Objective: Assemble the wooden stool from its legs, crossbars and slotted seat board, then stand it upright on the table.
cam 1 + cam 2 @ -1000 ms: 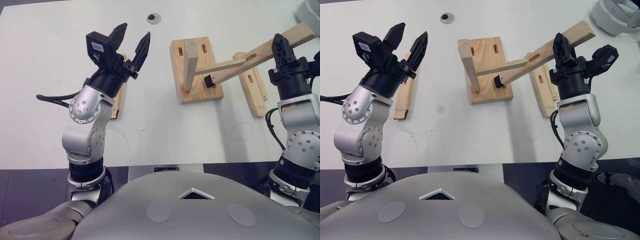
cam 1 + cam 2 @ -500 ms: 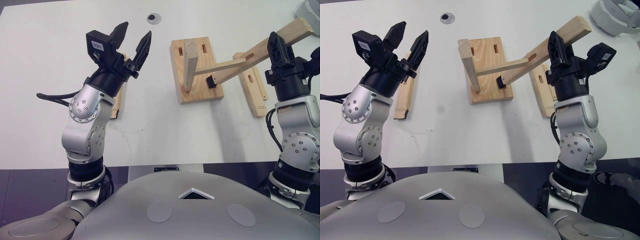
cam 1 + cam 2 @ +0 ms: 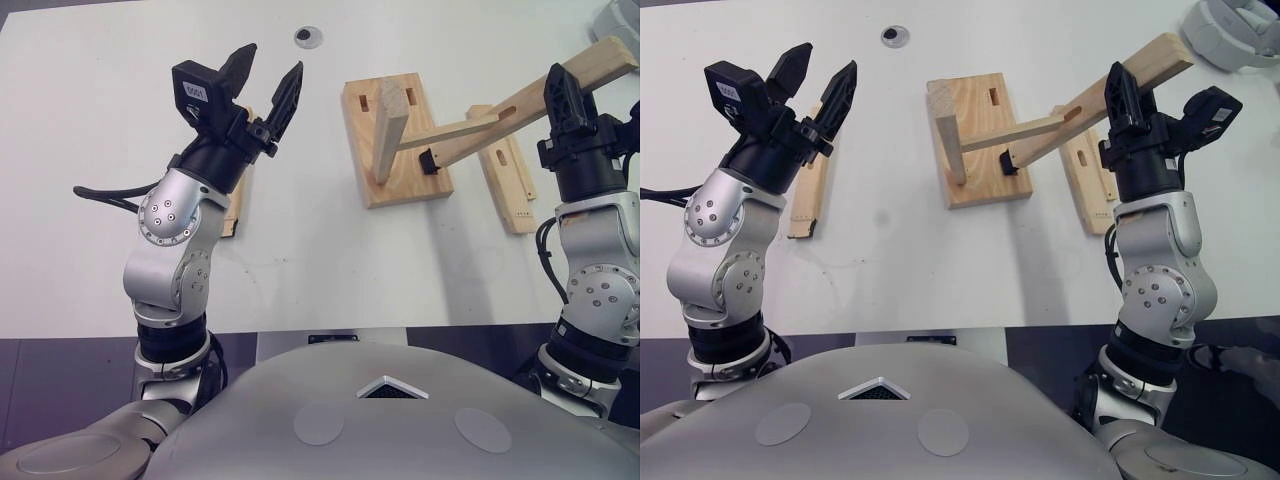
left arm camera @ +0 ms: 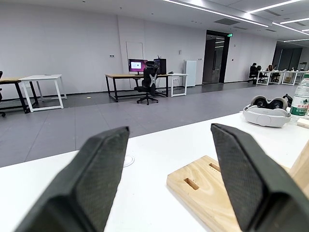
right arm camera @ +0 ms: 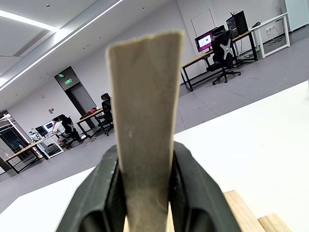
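Observation:
The slotted seat board [image 3: 402, 178] lies flat on the white table, centre right. One wooden leg [image 3: 388, 130] stands tilted on it, joined by a crossbar [image 3: 450, 130] to a second leg [image 3: 510, 102]. My right gripper [image 3: 562, 90] is shut on that second leg [image 5: 145, 121] and holds it slanted above the table, its black-capped foot by the board's right edge. My left gripper [image 3: 270, 62] is raised over the table's left side, open and holding nothing, its fingers [image 4: 91, 183] wide apart. The seat board [image 4: 212, 188] lies beyond them.
A slotted wooden piece [image 3: 510, 180] lies right of the seat board. Another wooden piece [image 3: 232, 215] lies partly under my left arm. A small dark round mark [image 3: 308, 37] sits at the far edge. A white headset [image 3: 1230, 30] rests at the far right.
My right gripper swung slightly left, then back right with the leg. The joined leg and seat board shifted a little right and turned. The left arm has kept still.

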